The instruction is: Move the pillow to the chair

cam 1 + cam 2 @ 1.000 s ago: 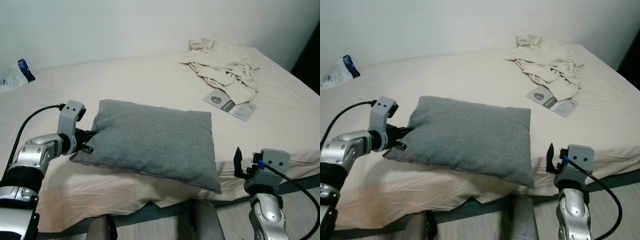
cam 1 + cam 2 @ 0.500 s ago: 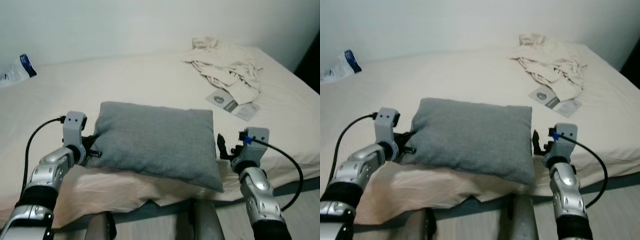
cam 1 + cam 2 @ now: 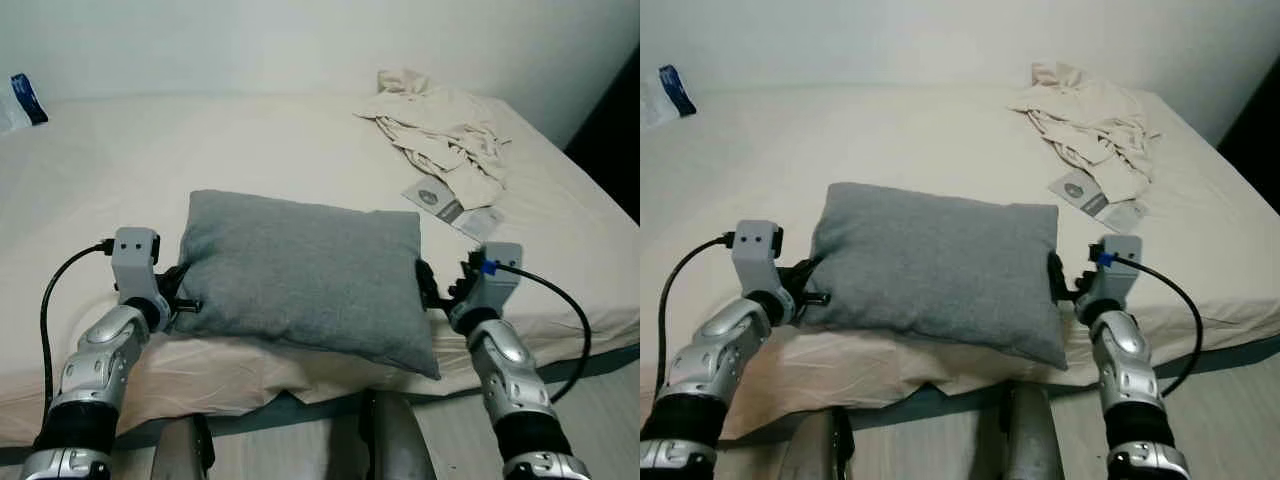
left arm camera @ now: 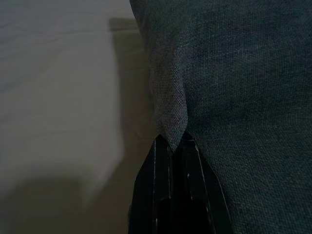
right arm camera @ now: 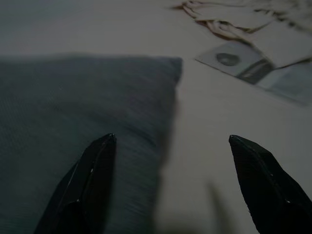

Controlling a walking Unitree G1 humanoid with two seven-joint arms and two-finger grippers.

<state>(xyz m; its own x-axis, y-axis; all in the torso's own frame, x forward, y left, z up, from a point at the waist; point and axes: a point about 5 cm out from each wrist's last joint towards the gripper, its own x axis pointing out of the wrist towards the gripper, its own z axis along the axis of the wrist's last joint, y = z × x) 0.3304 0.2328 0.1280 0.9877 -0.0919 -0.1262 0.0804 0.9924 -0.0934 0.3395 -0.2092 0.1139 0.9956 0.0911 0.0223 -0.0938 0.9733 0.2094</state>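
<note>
Cream bed (image 3: 300, 150) under a pale wall, grey pillow (image 3: 305, 275) lying near its front edge, crumpled cloth (image 3: 440, 130) and a leaflet (image 3: 455, 208) further back on the right. Left end effector (image 3: 183, 290) pinches the pillow's left corner, fabric bunched between pressed-together fingers in the left wrist view. Right end effector (image 3: 425, 285) is at the pillow's right edge, fingers spread wide, one over the pillow and one over the sheet. We see no chair. Risk as we judge it: the right closes on too little fabric, or snags the sheet, so a one-corner lift lets the pillow sag and slip.
</note>
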